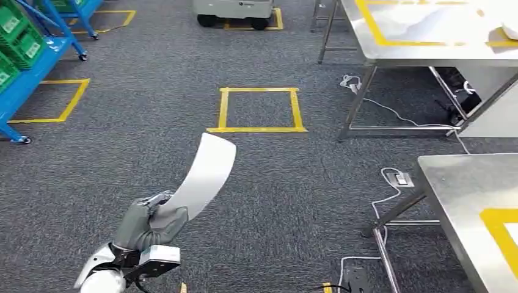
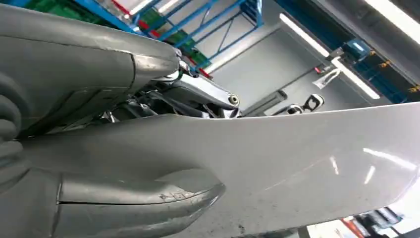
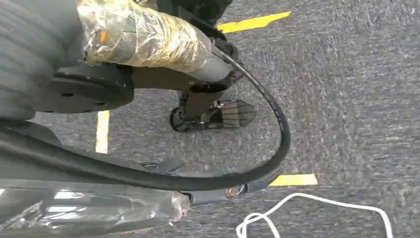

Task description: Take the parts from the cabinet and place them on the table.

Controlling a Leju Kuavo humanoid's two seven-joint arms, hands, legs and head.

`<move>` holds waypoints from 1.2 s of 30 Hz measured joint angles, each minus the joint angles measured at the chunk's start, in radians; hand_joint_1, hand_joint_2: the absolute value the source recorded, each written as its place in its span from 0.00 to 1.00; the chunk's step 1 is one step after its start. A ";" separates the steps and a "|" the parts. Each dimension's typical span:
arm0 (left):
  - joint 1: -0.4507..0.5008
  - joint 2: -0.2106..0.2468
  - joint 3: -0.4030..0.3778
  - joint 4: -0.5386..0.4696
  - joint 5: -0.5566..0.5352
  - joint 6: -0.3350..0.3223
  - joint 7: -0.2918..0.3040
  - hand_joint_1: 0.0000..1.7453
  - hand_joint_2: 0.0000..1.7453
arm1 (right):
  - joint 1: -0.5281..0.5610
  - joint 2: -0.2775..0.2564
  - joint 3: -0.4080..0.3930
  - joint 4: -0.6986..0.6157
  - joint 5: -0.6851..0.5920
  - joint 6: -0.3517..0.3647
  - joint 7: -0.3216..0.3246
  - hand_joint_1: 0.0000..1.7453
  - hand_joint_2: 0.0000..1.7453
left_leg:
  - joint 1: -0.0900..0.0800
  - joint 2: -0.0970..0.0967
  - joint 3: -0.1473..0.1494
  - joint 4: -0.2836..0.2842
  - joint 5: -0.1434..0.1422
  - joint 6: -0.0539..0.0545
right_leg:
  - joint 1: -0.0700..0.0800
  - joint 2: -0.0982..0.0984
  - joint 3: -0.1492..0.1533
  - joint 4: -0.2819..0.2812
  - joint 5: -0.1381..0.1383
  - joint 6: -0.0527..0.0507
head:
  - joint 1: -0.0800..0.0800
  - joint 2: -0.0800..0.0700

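1. The left hand (image 1: pixel 151 221) grips a long, curved white part (image 1: pixel 204 174) at its lower end, low in the head view over grey carpet (image 1: pixel 153 91).
2. The part's long axis runs up and away from the hand, slanting toward the robot's right; its free end bends over and points toward a yellow tape square (image 1: pixel 258 110) on the floor.
3. In the left wrist view the thumb (image 2: pixel 138 198) and fingers (image 2: pixel 84 54) close on either side of the part (image 2: pixel 297 158), its glossy face stretching away from the hand.
4. The right hand's (image 3: pixel 34 54) finger state cannot be told from the right wrist view, which looks down at carpet, tape and a white cable (image 3: pixel 307 213).
5. Two steel tables (image 1: pixel 482 201) stand to the right; the far one (image 1: pixel 427 30) carries yellow tape.
6. A blue rack (image 1: pixel 30 67) with green bins (image 1: pixel 18 36) stands at left.
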 joint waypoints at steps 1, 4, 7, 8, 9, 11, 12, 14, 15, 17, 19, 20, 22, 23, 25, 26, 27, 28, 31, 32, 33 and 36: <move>0.000 -0.002 0.000 0.001 0.000 0.000 -0.001 1.00 1.00 | 0.002 0.000 0.000 0.000 0.000 0.000 0.000 0.00 1.00 | -0.004 0.006 -0.005 0.001 0.001 0.004 | -0.003 0.008 -0.006 -0.002 0.004 0.007 | 0.000 0.000; -0.008 -0.006 0.005 0.002 0.004 -0.004 -0.005 1.00 1.00 | 0.009 0.000 0.000 0.000 0.003 0.000 0.001 0.00 1.00 | -0.004 0.043 -0.002 -0.011 0.012 0.027 | -0.006 -0.012 -0.024 0.007 -0.004 0.022 | 0.000 0.000; -0.008 -0.009 0.007 0.005 0.012 -0.013 -0.007 1.00 1.00 | 0.001 0.000 0.000 0.000 0.014 0.002 0.004 0.00 1.00 | -0.012 0.082 -0.005 -0.011 0.012 0.037 | -0.002 -0.101 -0.124 0.215 -0.110 0.027 | 0.011 0.000; -0.008 -0.010 0.008 0.008 0.014 -0.016 -0.007 1.00 1.00 | 0.001 0.000 0.000 0.000 0.019 0.002 0.006 0.00 1.00 | -0.015 0.097 -0.006 -0.011 0.011 0.039 | -0.002 -0.105 -0.156 0.283 -0.133 0.028 | 0.012 0.000; -0.008 -0.011 0.008 0.011 0.018 -0.018 -0.007 1.00 1.00 | 0.003 0.000 0.000 0.000 0.019 0.001 0.011 0.00 1.00 | -0.017 0.110 -0.005 -0.011 0.010 0.040 | -0.002 -0.107 -0.166 0.306 -0.132 0.028 | 0.011 0.000; -0.011 -0.012 0.008 0.016 0.021 -0.019 -0.007 1.00 1.00 | 0.006 0.000 0.000 0.000 0.025 0.000 0.014 0.00 1.00 | -0.021 0.131 -0.004 -0.011 0.009 0.041 | -0.002 -0.111 -0.117 0.221 -0.074 0.022 | 0.012 0.000; -0.014 -0.013 0.009 0.018 0.023 -0.022 -0.006 1.00 1.00 | 0.005 0.000 0.000 0.000 0.029 -0.001 0.015 0.00 1.00 | -0.023 0.141 -0.002 -0.011 0.008 0.041 | 0.001 -0.124 -0.064 0.127 -0.032 0.015 | 0.011 0.000; -0.018 -0.015 0.010 0.021 0.028 -0.026 -0.007 1.00 1.00 | -0.002 0.000 0.000 0.000 0.035 -0.004 0.017 0.00 1.00 | -0.030 0.159 0.001 -0.010 0.003 0.034 | 0.020 -0.200 0.010 0.000 -0.022 0.002 | 0.011 0.000; -0.020 -0.014 0.010 0.021 0.029 -0.029 -0.007 1.00 1.00 | -0.007 0.000 0.000 0.000 0.037 -0.004 0.017 0.00 1.00 | -0.031 0.168 -0.001 -0.008 0.002 0.029 | 0.021 -0.188 0.014 -0.006 -0.018 -0.003 | 0.011 0.000; -0.023 -0.016 0.008 0.027 0.029 -0.035 -0.007 1.00 1.00 | -0.005 0.001 0.000 0.000 0.038 -0.004 0.019 0.00 1.00 | -0.029 0.189 0.002 -0.010 0.002 0.023 | 0.025 -0.166 0.008 -0.005 -0.016 -0.007 | 0.011 0.000; -0.031 -0.020 0.008 0.029 0.031 -0.037 -0.007 1.00 1.00 | -0.001 0.003 -0.001 0.000 0.040 -0.003 0.026 0.00 1.00 | -0.024 0.178 0.008 -0.002 -0.013 0.010 | 0.013 -0.143 0.019 -0.022 -0.003 -0.019 | 0.012 0.000; -0.035 -0.020 0.008 0.031 0.033 -0.040 -0.007 1.00 1.00 | -0.004 0.004 -0.001 -0.001 0.042 -0.002 0.028 0.00 1.00 | -0.022 0.125 -0.006 0.032 -0.039 0.006 | 0.011 -0.132 0.019 -0.024 -0.002 -0.022 | 0.008 0.000; -0.036 -0.020 0.008 0.037 0.039 -0.048 -0.007 1.00 1.00 | -0.009 0.005 -0.002 -0.002 0.047 0.001 0.031 0.00 1.00 | -0.018 0.088 -0.069 0.174 -0.112 0.000 | 0.010 -0.110 0.018 -0.023 0.001 -0.029 | 0.004 0.000; -0.036 -0.019 0.008 0.043 0.041 -0.053 -0.007 1.00 1.00 | -0.009 0.006 -0.002 -0.002 0.050 0.001 0.032 0.00 1.00 | -0.016 0.082 -0.106 0.250 -0.138 -0.003 | 0.010 -0.096 0.017 -0.023 0.001 -0.030 | 0.004 0.000; -0.037 -0.019 0.008 0.053 0.048 -0.054 -0.010 1.00 1.00 | -0.006 0.008 -0.003 -0.002 0.055 0.002 0.035 0.00 1.00 | -0.014 0.081 -0.128 0.279 -0.118 -0.006 | 0.009 -0.070 0.018 -0.021 0.001 -0.029 | 0.004 0.000; -0.037 -0.018 0.008 0.056 0.053 -0.054 -0.014 1.00 1.00 | -0.006 0.008 -0.003 -0.002 0.057 0.002 0.035 0.00 1.00 | -0.012 0.080 -0.109 0.231 -0.076 -0.007 | 0.008 -0.056 0.018 -0.019 0.001 -0.028 | 0.004 0.000; -0.039 -0.018 0.008 0.060 0.056 -0.054 -0.019 1.00 1.00 | -0.006 0.008 -0.004 -0.002 0.061 0.002 0.035 0.00 1.00 | -0.009 0.076 -0.077 0.157 -0.028 -0.007 | 0.006 -0.043 0.018 -0.016 0.000 -0.026 | 0.004 0.000; -0.042 -0.018 0.007 0.063 0.059 -0.054 -0.022 1.00 1.00 | -0.007 0.010 -0.006 -0.003 0.064 0.001 0.035 0.00 1.00 | -0.005 0.056 -0.040 0.075 0.015 -0.008 | 0.004 -0.031 0.018 -0.011 -0.001 -0.021 | 0.004 0.000; -0.048 -0.020 0.005 0.071 0.065 -0.058 -0.026 1.00 1.00 | -0.011 0.011 -0.008 -0.005 0.073 -0.001 0.037 0.00 1.00 | -0.003 0.010 -0.020 0.011 0.008 0.001 | 0.004 -0.005 -0.006 0.002 0.001 0.000 | 0.006 0.000; -0.051 -0.020 0.004 0.074 0.069 -0.061 -0.026 1.00 1.00 | -0.009 0.011 -0.008 -0.005 0.073 0.000 0.041 0.00 1.00 | -0.006 0.017 -0.021 0.012 0.009 0.009 | 0.000 0.004 -0.009 -0.001 0.005 0.007 | 0.003 0.000; -0.055 -0.020 0.003 0.077 0.073 -0.065 -0.027 1.00 1.00 | -0.007 0.011 -0.009 -0.005 0.074 0.000 0.048 0.00 1.00 | -0.008 0.024 -0.021 0.010 0.013 0.016 | -0.002 0.010 -0.013 -0.003 0.007 0.014 | 0.005 0.000; -0.068 -0.024 -0.005 0.081 0.076 -0.072 -0.028 1.00 1.00 | -0.013 0.014 -0.009 -0.006 0.076 0.003 0.068 0.00 1.00 | -0.006 0.059 -0.022 0.000 0.021 0.037 | 0.001 -0.082 -0.064 0.089 -0.057 0.023 | 0.018 0.000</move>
